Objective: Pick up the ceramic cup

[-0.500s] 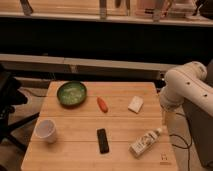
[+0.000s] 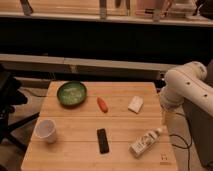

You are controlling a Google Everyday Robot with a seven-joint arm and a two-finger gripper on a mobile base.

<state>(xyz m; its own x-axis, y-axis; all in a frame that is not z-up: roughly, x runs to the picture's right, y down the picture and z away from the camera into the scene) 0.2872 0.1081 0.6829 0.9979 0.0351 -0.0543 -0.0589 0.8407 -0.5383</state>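
ceramic cup (image 2: 46,130) unmoved on table (image 2: 125,129); pincer stays out of view.

1. Warm, amber light falls from above on the wooden worktop (image 2: 125,127). It is evenly lit, with no hard glare.
2. Behind it, a wide band (image 2: 100,40) lies in deep shade, while the ledge (image 2: 65,7) along the top edge is brighter.
3. The white ceramic cup (image 2: 46,130) and the plastic bottle (image 2: 146,142) cast only soft, short shadows.
4. My white arm (image 2: 187,87) at the right edge is bright on top and shaded underneath.
5. My tool does not show in this view, so I cannot judge the light on it.
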